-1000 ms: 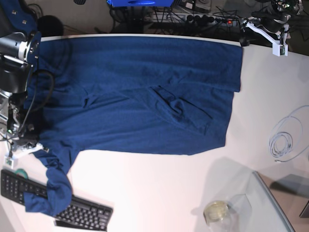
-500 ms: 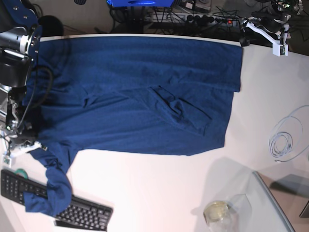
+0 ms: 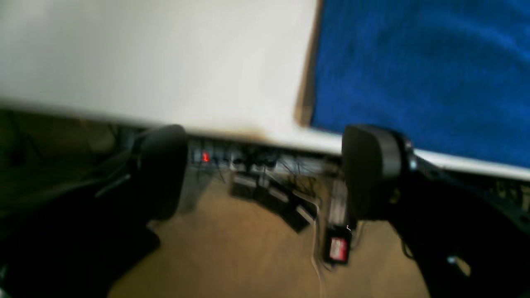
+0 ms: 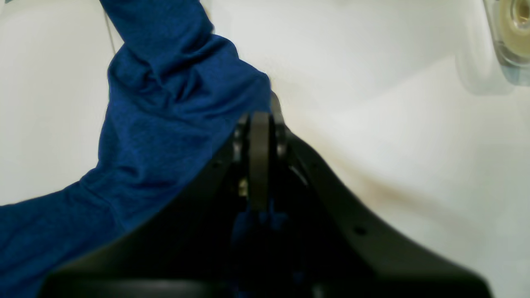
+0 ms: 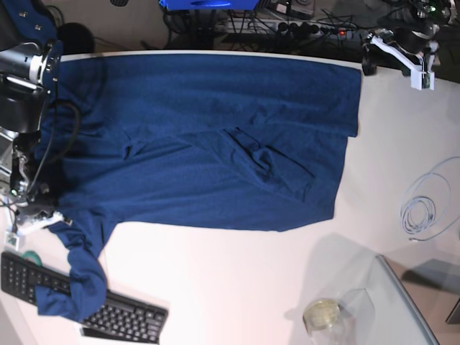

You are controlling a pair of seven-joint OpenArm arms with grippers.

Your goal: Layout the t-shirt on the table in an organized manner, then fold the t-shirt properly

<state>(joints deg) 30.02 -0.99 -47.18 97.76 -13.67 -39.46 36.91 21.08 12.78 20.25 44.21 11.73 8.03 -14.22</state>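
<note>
The navy t-shirt (image 5: 201, 144) lies spread over the white table (image 5: 237, 287), with a crumpled fold near its middle. One sleeve (image 5: 75, 277) trails off toward the front left and rests on a keyboard. My right gripper (image 4: 258, 124) is at the shirt's left edge, its jaws together with blue cloth (image 4: 165, 124) pinched in them. My left gripper (image 3: 265, 140) hangs open past the table's far edge (image 3: 232, 132), beside the t-shirt's corner (image 3: 414, 62), with nothing between its fingers. In the base view the left arm (image 5: 402, 50) is at the top right.
A black keyboard (image 5: 108, 316) lies at the front left under the sleeve. A coiled white cable (image 5: 424, 208) sits at the right. A glass panel (image 5: 410, 309) and a clear container (image 5: 323, 314) stand at the front right. Power strips (image 3: 265, 194) lie on the floor.
The left arm has drifted a little to the right beyond the table's far edge. The right arm has shifted slightly upward; the shirt lies much as before.
</note>
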